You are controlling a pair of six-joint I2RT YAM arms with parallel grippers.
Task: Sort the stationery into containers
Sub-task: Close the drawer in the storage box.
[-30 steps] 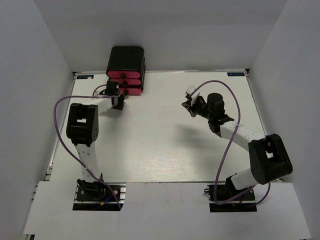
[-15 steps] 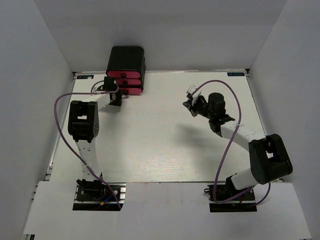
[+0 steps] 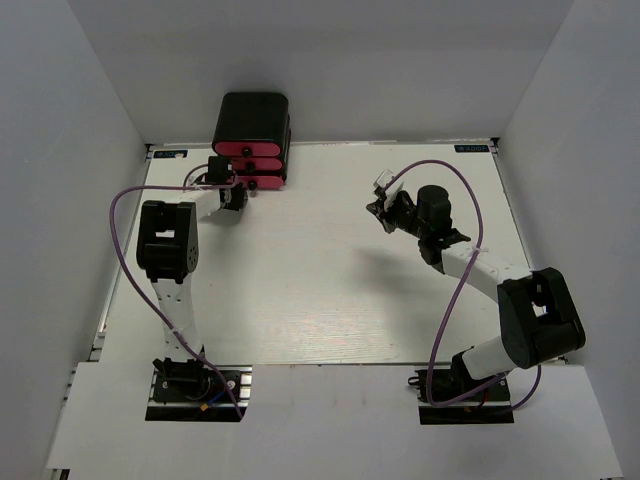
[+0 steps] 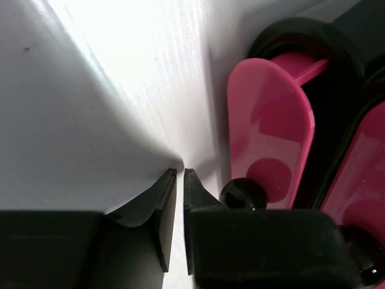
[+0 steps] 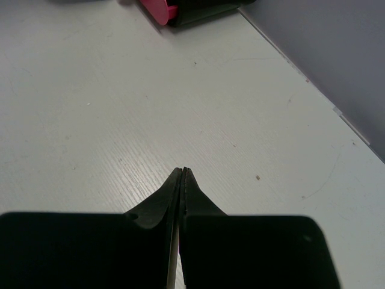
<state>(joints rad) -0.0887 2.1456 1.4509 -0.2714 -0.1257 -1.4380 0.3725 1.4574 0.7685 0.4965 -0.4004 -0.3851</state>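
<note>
The containers are three pink-red drawers with black knobs, stacked in a small black cabinet at the back left. My left gripper sits low beside the bottom drawer, which is drawn out a little. Its jaws are closed to a thin slit with nothing between them. That drawer's knob lies just outside the right finger. My right gripper hangs shut and empty over the table's middle right. No stationery is in view.
White walls enclose the table on three sides. The cabinet's pink corner shows far ahead in the right wrist view. Purple cables loop off both arms.
My left gripper has shifted a little toward the cabinet's bottom drawer and its jaws have narrowed. The right arm has stayed in place.
</note>
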